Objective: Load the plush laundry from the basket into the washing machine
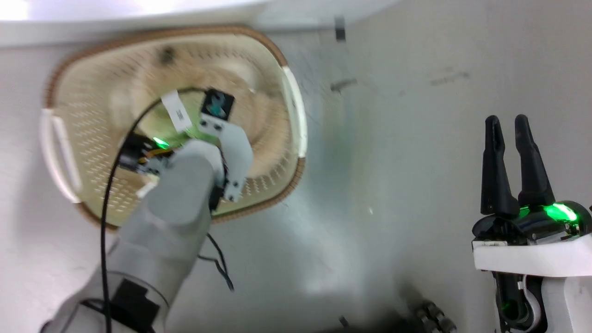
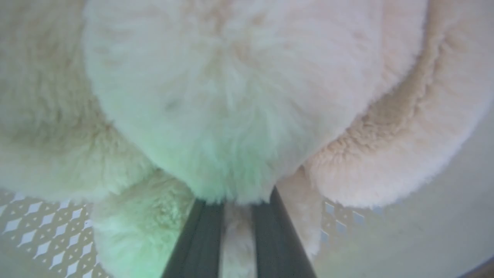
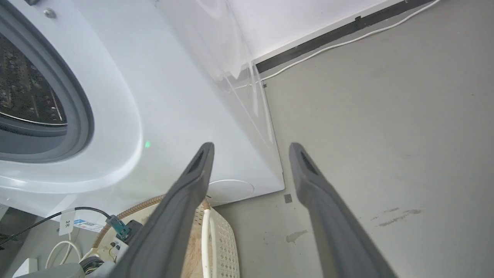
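The basket (image 1: 88, 138), cream with a brown woven rim, sits on the floor at the upper left of the head view, and the fluffy beige plush laundry (image 1: 266, 125) lies inside it. My left arm (image 1: 185, 185) reaches down into the basket. In the left wrist view my left gripper (image 2: 237, 197) is shut on the plush laundry (image 2: 231, 96), with fur pinched between the two close-set fingers. My right gripper (image 1: 506, 121) stands open at the lower right, holding nothing. In the right wrist view the right gripper (image 3: 251, 146) points at the white washing machine (image 3: 173, 96), whose steel drum (image 3: 23, 85) shows.
The washing machine's white front (image 1: 138, 18) runs along the top edge of the head view, just behind the basket. Grey floor (image 1: 416, 162) spreads to the right of the basket. A white cable (image 3: 328, 46) runs along the wall. The basket's edge (image 3: 220, 239) lies below my right fingers.
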### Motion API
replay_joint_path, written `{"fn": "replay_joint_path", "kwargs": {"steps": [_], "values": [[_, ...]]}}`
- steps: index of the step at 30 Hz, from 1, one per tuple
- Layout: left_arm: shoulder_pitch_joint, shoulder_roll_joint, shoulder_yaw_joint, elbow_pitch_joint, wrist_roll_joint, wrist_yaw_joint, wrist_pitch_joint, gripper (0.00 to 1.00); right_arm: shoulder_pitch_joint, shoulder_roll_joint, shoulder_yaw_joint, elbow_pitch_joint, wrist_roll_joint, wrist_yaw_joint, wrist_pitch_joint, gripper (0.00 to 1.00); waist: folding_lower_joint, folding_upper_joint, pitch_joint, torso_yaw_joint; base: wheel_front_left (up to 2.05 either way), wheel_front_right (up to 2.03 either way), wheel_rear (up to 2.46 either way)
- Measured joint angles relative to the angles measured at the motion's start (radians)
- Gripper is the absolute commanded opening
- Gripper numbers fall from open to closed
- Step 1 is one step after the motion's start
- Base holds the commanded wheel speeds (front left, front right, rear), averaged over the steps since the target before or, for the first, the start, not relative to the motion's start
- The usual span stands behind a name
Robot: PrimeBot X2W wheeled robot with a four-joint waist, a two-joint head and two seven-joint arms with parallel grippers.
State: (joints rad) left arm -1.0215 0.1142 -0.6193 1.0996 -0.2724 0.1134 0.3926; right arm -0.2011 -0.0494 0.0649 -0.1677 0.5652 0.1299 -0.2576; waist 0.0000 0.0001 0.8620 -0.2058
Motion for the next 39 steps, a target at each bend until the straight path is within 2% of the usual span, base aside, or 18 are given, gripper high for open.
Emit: {"fn": "replay_joint_path", "kwargs": {"steps": [8, 19, 30, 35, 39], "values": [[0.096, -0.051, 0.012, -0.045, -0.074, -0.056, -0.152, 0.00, 0.018, 0.000, -0.021, 0.037, -0.063, 0.000, 0.000, 1.00, 0.0000, -0.0001, -0.159, 0.079, 0.00, 0.00, 0.00], [0.256, -0.062, 0.028, -0.125, -0.223, -0.089, -0.347, 0.00, 0.127, 0.000, -0.038, 0.087, -0.113, 0.000, 0.000, 1.00, -0.0002, -0.0001, -0.401, 0.197, 0.00, 0.00, 0.00], [0.357, -0.063, 0.046, -0.209, -0.316, -0.066, -0.564, 0.00, 0.214, 0.000, -0.044, 0.106, -0.126, 0.000, 0.000, 1.00, -0.0004, 0.0000, -0.606, 0.280, 0.00, 0.00, 0.00], [0.380, -0.055, 0.082, -0.259, -0.320, -0.052, -0.630, 0.00, 0.234, 0.000, -0.037, 0.111, -0.126, 0.000, 0.000, 1.00, -0.0004, -0.0001, -0.666, 0.286, 0.00, 0.00, 0.00], [0.396, -0.034, 0.129, -0.340, -0.310, -0.033, -0.641, 0.00, 0.247, 0.000, -0.036, 0.111, -0.126, 0.000, 0.000, 1.00, -0.0002, 0.0000, -0.687, 0.271, 0.00, 0.00, 0.00]]}}
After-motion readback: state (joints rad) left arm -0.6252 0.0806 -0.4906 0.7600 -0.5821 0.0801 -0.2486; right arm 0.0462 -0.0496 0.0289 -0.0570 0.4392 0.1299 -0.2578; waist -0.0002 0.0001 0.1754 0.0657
